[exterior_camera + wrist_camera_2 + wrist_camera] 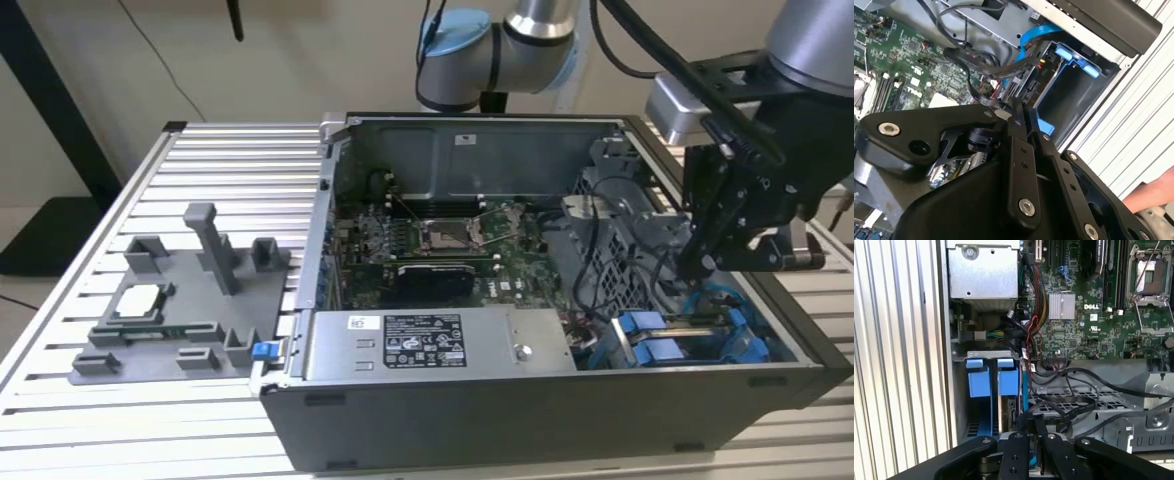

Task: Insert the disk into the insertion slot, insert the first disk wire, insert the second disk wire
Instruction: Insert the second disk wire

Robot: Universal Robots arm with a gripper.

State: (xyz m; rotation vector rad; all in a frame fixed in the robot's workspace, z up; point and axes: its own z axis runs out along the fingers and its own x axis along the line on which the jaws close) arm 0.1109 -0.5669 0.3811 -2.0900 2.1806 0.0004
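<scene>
The insertion slot [681, 335] is the grey bay at the case's front corner on the exterior view's right, with blue tabs [979, 380] at its mouth. The disk [1012, 412] sits on edge inside it in its blue carrier, so little more than its dark connector end [1027, 92] shows. My gripper [703, 265] hangs just above that end. Its black fingers [1015, 131] are pressed together on a black disk wire [971, 65] that loops back toward the motherboard. The tips [1033, 422] stand right beside the disk's connectors. A blue data cable [1026, 37] runs along the bay.
A silver labelled power-supply box [414, 342] lies along the case's front. The processor socket [447, 235] is mid-board, and wire bundles [1034, 300] crowd the bay. A grey fixture with a chip [140, 300] sits at the exterior view's left. A person's hand [1154, 192] rests on the ribbed table.
</scene>
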